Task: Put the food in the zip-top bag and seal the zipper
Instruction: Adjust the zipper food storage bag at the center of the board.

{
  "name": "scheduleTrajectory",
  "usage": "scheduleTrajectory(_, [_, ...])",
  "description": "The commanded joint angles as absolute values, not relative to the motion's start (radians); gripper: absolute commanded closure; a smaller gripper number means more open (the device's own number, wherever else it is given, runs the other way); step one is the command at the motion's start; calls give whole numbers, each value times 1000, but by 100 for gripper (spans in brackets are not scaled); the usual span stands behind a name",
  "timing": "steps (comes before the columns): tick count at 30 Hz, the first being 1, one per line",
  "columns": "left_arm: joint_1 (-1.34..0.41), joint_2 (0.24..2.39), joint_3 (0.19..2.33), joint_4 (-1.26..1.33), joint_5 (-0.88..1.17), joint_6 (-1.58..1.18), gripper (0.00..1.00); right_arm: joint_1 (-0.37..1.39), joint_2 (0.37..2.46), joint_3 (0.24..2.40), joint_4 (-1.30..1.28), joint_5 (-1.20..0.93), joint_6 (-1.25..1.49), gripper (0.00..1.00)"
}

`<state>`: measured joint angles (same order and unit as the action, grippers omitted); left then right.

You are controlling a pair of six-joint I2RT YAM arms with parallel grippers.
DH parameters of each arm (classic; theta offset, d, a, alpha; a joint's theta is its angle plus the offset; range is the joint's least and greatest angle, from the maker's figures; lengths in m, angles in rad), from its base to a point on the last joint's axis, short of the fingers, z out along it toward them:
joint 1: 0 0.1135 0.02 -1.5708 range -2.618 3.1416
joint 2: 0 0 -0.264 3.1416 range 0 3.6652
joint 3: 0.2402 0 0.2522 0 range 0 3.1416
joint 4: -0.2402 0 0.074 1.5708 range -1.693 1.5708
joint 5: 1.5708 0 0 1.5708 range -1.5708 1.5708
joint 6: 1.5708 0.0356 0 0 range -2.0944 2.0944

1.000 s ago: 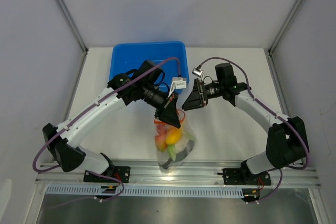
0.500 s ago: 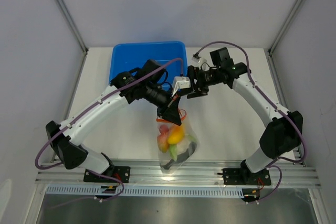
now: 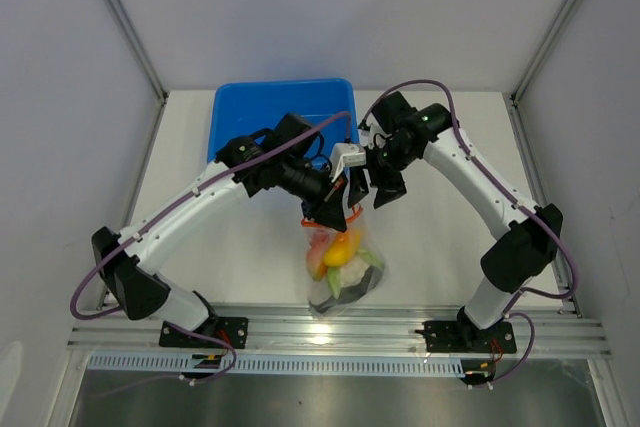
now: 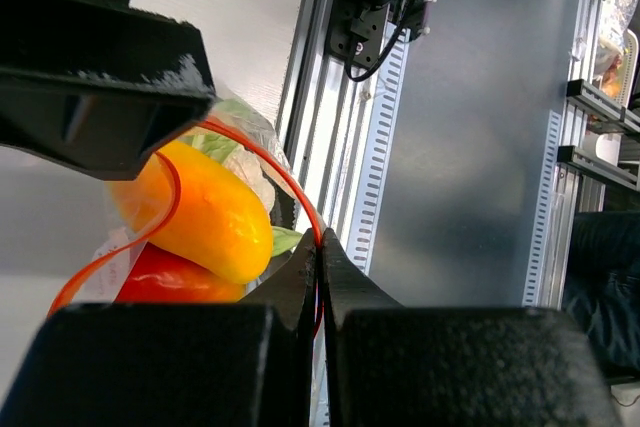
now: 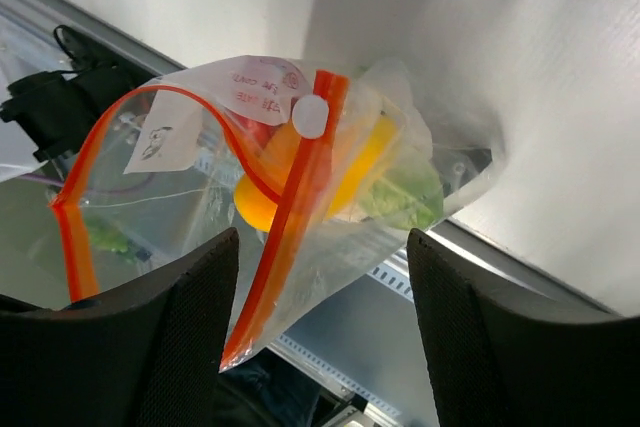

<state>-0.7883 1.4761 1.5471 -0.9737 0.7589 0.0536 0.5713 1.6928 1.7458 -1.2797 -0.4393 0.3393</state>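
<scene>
The clear zip-top bag (image 3: 345, 269) hangs near the front edge with food inside: an orange piece (image 4: 200, 212), a red pepper (image 4: 170, 282) and green leaves (image 5: 400, 192). My left gripper (image 3: 328, 209) is shut on the red-orange zipper strip (image 4: 305, 202) at one end of the bag's mouth and holds the bag up. My right gripper (image 3: 378, 183) is open beside the bag's top. In the right wrist view the zipper (image 5: 300, 217) and its white slider (image 5: 310, 116) lie between the spread fingers (image 5: 190, 337), which do not touch them. The mouth is partly open.
The blue tub (image 3: 262, 112) stands at the back, behind my left arm. The metal rail (image 3: 400, 325) runs along the table's front edge just below the bag. White walls close in both sides.
My right gripper has swung left and turned down toward the bag's mouth. My left gripper has shifted slightly back, still holding the bag.
</scene>
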Motion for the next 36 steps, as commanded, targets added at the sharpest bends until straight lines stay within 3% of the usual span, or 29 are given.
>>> scheduleTrajectory(1, [-798, 1479, 1585, -939, 755, 71, 100, 598, 1692, 1818, -1434, -345, 374, 30])
scheduleTrajectory(5, [-801, 1477, 1582, -934, 770, 72, 100, 606, 1687, 1796, -1430, -354, 382, 34])
scheduleTrajectory(9, [-808, 1471, 1568, -925, 769, 71, 100, 614, 1724, 1798, -1442, -387, 370, 48])
scheduleTrajectory(20, [-816, 1459, 1546, -919, 756, 80, 100, 640, 1792, 1816, -1468, -385, 331, 56])
scheduleTrajectory(26, [-816, 1447, 1534, -917, 742, 81, 99, 647, 1770, 1792, -1462, -376, 344, 79])
scheduleTrajectory(29, [-816, 1443, 1523, -919, 736, 81, 99, 647, 1744, 1787, -1457, -350, 367, 83])
scheduleTrajectory(34, [-816, 1436, 1499, -919, 723, 75, 99, 647, 1704, 1749, -1444, -347, 391, 100])
scheduleTrajectory(36, [-816, 1430, 1491, -919, 706, 69, 99, 647, 1678, 1724, -1424, -341, 405, 100])
